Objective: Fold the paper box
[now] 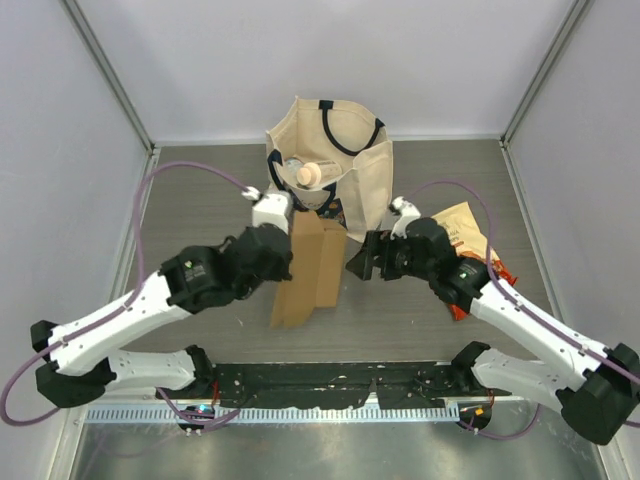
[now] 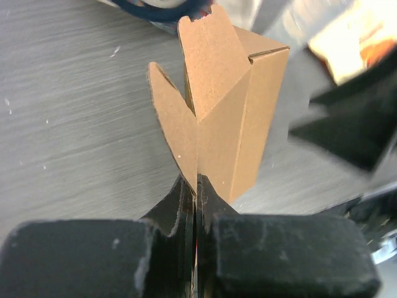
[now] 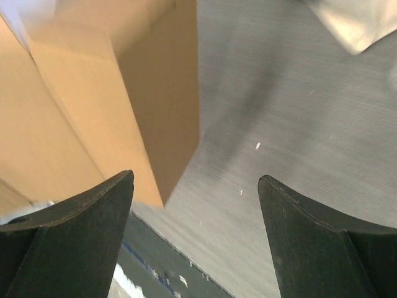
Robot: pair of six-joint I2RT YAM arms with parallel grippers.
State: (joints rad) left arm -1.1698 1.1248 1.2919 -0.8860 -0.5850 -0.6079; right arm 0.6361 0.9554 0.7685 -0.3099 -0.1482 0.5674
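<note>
Top external, one paper box (image 1: 312,265), left pincer (image 2: 196,186) clamping it; right pincer (image 3: 195,179) spread apart

Enclosure: white panel back wall (image 1: 330,60), with matching left wall (image 1: 50,160) and right wall (image 1: 600,150). Grey metal corner posts (image 1: 110,75) run up at both back corners. Table (image 1: 200,190): dark grey, fine straight grain, a few pale specks in the wrist views. Brushed-metal strip (image 1: 330,455) along the near edge. Lighting even and diffuse; shadows soft.
</note>
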